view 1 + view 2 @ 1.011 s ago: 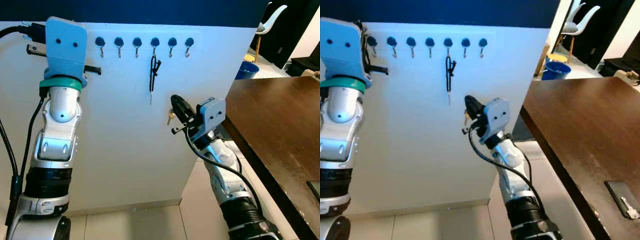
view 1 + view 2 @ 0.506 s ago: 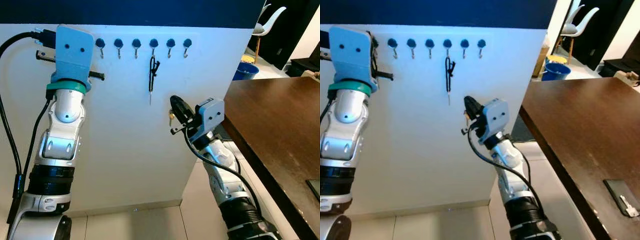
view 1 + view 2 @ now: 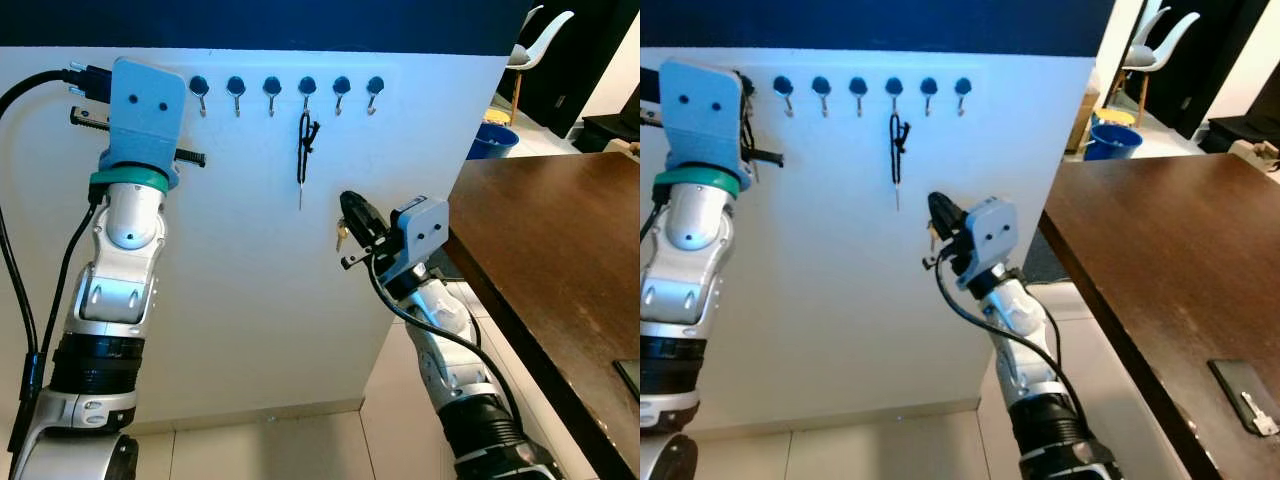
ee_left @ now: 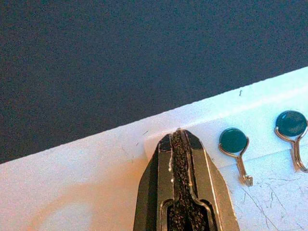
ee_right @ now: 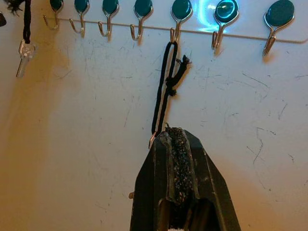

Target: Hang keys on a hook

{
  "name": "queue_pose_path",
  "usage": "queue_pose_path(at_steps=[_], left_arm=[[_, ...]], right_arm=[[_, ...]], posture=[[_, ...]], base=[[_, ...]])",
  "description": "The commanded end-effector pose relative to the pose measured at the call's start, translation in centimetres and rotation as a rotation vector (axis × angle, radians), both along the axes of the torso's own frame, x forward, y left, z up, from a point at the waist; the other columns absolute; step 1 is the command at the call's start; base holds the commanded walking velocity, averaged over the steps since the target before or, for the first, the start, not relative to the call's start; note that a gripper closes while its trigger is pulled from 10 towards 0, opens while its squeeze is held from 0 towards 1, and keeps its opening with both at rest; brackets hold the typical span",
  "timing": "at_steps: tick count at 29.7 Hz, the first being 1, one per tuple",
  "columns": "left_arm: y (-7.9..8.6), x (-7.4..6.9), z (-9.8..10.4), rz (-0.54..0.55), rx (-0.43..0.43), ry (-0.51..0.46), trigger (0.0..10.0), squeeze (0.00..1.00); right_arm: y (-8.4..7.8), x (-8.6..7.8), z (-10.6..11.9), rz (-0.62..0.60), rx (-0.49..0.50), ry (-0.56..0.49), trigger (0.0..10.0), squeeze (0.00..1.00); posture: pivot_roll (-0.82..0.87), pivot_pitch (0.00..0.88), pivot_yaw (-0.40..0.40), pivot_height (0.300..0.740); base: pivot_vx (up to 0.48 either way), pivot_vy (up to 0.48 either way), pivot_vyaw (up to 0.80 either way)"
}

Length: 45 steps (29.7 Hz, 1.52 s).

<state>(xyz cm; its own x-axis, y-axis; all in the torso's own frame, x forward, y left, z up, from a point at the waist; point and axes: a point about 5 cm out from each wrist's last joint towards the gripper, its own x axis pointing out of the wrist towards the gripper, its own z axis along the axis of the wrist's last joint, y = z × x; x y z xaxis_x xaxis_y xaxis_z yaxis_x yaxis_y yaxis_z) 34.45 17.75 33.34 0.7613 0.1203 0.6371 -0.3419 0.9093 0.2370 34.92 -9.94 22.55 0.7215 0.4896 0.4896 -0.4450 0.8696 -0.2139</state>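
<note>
A row of blue-capped hooks (image 3: 271, 86) runs along the white wall. One black cord with a key (image 3: 303, 140) hangs from a middle hook (image 5: 182, 9). My left gripper (image 4: 178, 135) is shut and raised at the left end of the hook strip, beside the first hook (image 4: 234, 144). A second key on a black cord (image 5: 24, 53) dangles there, seemingly from its fingers. My right gripper (image 3: 349, 208) is shut on a small key. Its tips (image 5: 175, 132) sit just right of the hanging key's lower end.
A dark brown table (image 3: 560, 250) stands to the right, its edge close to my right arm. A dark phone and a small key (image 3: 1245, 395) lie on it. A blue bucket (image 3: 492, 140) and a white chair (image 3: 540, 40) stand behind the wall's end.
My left arm has shifted a little to the right toward the hooks, then held still. The right gripper has stayed put.
</note>
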Motion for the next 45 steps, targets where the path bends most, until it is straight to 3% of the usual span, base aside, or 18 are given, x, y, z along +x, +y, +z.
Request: queue_pose_path(at_steps=[1,18,24,34,45], left_arm=[[0.0,0.0,-0.3,0.007,0.021,0.016,10.0,0.00],[0.5,0.0,-0.3,0.032,0.023,0.037,10.0,0.00],[1.1,0.4,0.6,0.066,0.013,0.016,10.0,0.00],[1.8,0.6,1.4,0.120,-0.002,-0.015,10.0,0.00],[1.4,0.4,2.2,0.098,-0.010,-0.049,10.0,0.00]], right_arm=[[0.0,0.1,0.2,-0.003,-0.002,-0.009,10.0,0.00],[0.4,-0.2,1.0,0.012,0.010,-0.038,10.0,0.00],[0.9,-0.4,2.4,0.029,0.035,-0.080,10.0,0.00],[1.1,-0.5,2.0,0.036,0.034,-0.072,10.0,0.00],[1.1,-0.6,1.5,0.033,0.028,-0.053,10.0,0.00]], posture=[[0.12,0.064,0.081,0.740],[0.13,0.115,0.097,0.740],[0.13,0.121,0.104,0.740],[0.13,0.116,0.108,0.740],[0.13,0.112,0.107,0.740]], base=[[0.000,0.000,0.00],[0.000,0.000,0.00],[0.000,0.000,0.00],[0.000,0.000,0.00],[0.000,0.000,0.00]])
